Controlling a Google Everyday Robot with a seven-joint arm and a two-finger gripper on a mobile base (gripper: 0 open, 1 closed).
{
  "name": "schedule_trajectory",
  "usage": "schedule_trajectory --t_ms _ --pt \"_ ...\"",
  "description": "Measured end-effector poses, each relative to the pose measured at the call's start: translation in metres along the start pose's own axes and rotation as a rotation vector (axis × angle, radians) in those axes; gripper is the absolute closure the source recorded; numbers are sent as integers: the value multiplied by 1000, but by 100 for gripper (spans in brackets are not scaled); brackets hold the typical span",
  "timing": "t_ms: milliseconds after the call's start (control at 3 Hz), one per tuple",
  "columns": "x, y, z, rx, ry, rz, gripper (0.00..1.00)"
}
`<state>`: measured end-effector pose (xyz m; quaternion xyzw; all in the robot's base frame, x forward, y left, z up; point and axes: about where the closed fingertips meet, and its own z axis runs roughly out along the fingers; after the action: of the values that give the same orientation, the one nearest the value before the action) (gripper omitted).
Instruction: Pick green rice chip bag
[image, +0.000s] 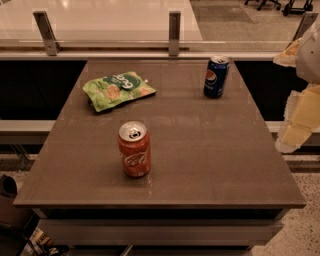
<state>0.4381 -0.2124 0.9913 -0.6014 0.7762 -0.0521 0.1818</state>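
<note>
The green rice chip bag (118, 89) lies flat on the far left part of the brown table (210, 160). It is light green with a dark green and white logo and pictured tan chips. My gripper (296, 131) shows as pale arm parts at the right edge of the view, beyond the table's right side. It is well away from the bag and holds nothing that I can see.
An orange-red soda can (134, 149) stands upright near the table's front middle. A blue soda can (216, 76) stands upright at the far right. A glass railing with metal posts (174, 33) runs behind the table. Dark gaps flank the table on both sides.
</note>
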Motion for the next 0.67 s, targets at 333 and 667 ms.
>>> schedule_trajectory --t_ms 333,667 --pt "0 0 0 0 0 0 0" --pt "-14 -4 2 19 -29 -41 0"
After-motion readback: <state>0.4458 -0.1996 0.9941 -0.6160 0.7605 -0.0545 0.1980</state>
